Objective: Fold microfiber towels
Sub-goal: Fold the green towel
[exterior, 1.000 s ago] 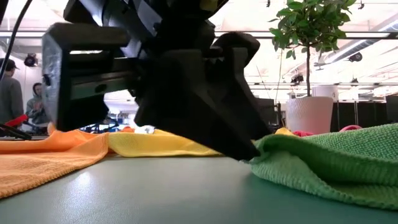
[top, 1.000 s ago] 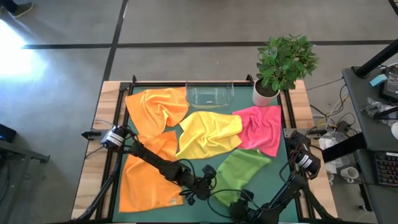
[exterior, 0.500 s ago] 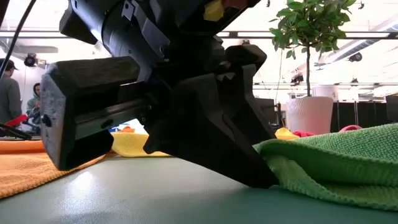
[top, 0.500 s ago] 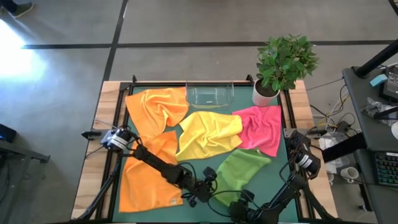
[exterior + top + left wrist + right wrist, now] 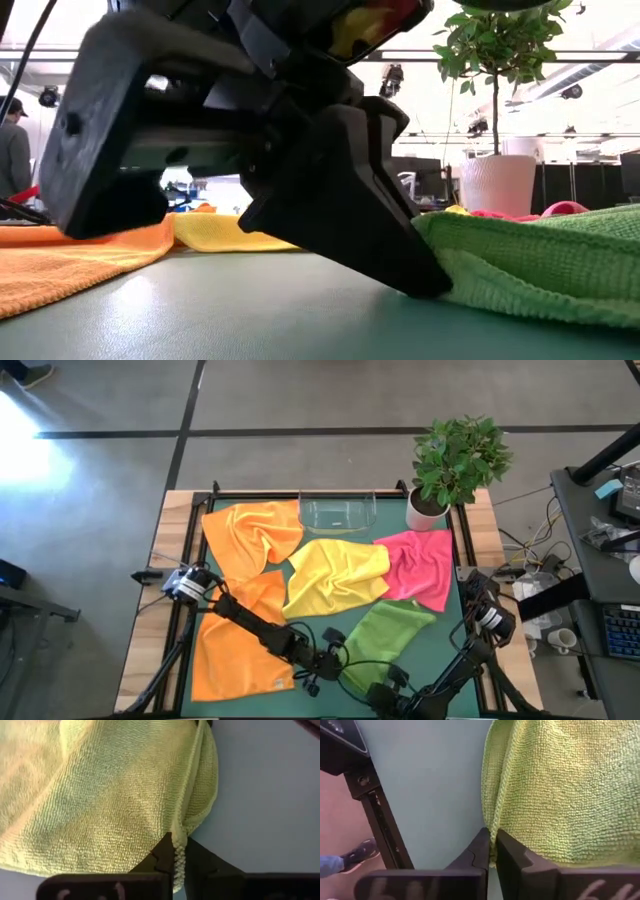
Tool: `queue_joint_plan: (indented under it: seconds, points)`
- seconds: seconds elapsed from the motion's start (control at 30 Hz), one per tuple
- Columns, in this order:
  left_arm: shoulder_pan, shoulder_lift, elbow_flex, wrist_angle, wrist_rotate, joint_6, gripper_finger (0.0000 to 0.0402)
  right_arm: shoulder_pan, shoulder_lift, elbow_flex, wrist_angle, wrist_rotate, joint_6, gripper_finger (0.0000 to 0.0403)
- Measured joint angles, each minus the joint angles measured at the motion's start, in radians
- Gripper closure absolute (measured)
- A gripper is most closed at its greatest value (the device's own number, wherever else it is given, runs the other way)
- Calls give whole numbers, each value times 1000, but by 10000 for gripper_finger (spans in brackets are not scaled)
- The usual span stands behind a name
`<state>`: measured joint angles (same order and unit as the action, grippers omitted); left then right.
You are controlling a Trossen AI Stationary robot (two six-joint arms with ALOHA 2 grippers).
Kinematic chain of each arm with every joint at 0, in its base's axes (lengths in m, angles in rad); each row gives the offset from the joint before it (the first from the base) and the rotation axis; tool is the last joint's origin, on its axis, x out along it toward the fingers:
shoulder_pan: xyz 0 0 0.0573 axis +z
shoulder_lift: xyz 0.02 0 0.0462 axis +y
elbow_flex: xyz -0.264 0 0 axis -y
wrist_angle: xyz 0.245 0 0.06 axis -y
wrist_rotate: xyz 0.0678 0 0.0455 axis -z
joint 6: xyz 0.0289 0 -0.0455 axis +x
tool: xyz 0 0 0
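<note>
A: Left gripper (image 5: 175, 857) first. State?

B: Clenched on the hem of the green towel (image 5: 383, 640), near front edge of the table (image 5: 445, 645). Wrist view shows the ribbed edge pinched between both dark fingers (image 5: 159, 855).

A: Texture?

B: Looped, nubby microfiber, stitched border, soft bulge where it's bunched. Low view: big black gripper body blocks most of the middle, fingertip wedged at the green cloth's edge.

A: Going left to right, the rest?

B: Orange towel (image 5: 235, 642) front left, lying mostly flat, the left arm crossing over it. Second orange towel (image 5: 250, 532) behind it, rumpled. Yellow towel (image 5: 335, 575) in the middle, creased, overlapping the pink towel (image 5: 422, 565) to its right. Green one sits in front of those two.

A: Right gripper (image 5: 492, 847)?

B: Also closed on the green towel's edge, just beside the left one, at the front.

A: Other stuff?

B: Clear plastic tray (image 5: 337, 512) at the back, touching the rear orange towel. Potted plant (image 5: 455, 460) in a white pot, back right corner. Smooth green tabletop.
</note>
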<state>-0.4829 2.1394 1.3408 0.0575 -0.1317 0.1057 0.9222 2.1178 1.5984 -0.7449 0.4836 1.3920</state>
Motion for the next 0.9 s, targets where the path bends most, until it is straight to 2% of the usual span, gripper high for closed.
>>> queue_joint_plan:
  seconds: [0.13,0.4,0.7,0.9]
  points:
    - [-10,-38,2,-10,44,-23,399,7,-3,37,-8,-5,3,393]
    - [-27,-155,5,-28,52,-24,400,27,-7,181,-67,-1,20,394]
    - [-32,-208,35,-25,65,-25,400,47,-8,428,-394,-14,157,394]
    - [-35,-210,71,-49,65,-25,400,66,-8,464,-511,-10,301,394]
